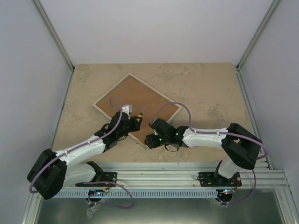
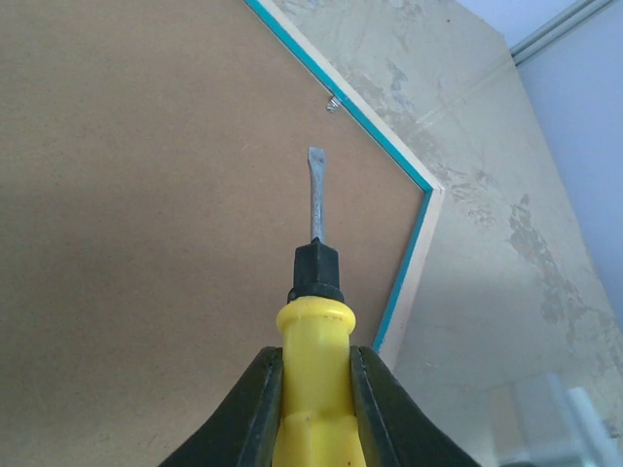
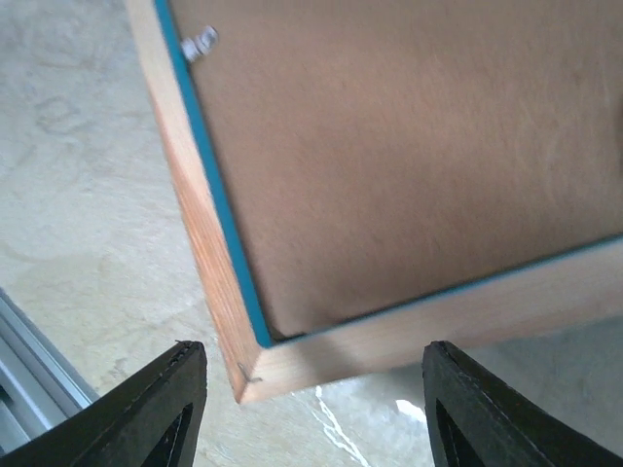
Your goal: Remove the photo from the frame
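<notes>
Right ahead of the left end effector (image 2: 313,355), clamped tight between its two fingers, sits a yellow-handled flathead screwdriver (image 2: 315,277). Its blade is aimed out over the brown backing board (image 2: 146,214) at a little metal tab (image 2: 333,101) just past the tip, on the turquoise inner edge of the frame (image 2: 421,248). My read is that the tool is held that way so the blade can get under the tab and bend it back, since that's what pins the board in (can't tell if the tip is touching the board or hovering just above it). Over on the other side, the right end effector (image 3: 313,350) is spread wide open and holding nothing, with the frame's near corner lying between its fingers. It's on the move, not bracing the frame to keep it from skating across the surface (image 3: 78,146). As for the photo, no sign of it from any view. The frame lies face down in front of both end effectors, so I'd guess the print is under that board, and nothing's out yet.
</notes>
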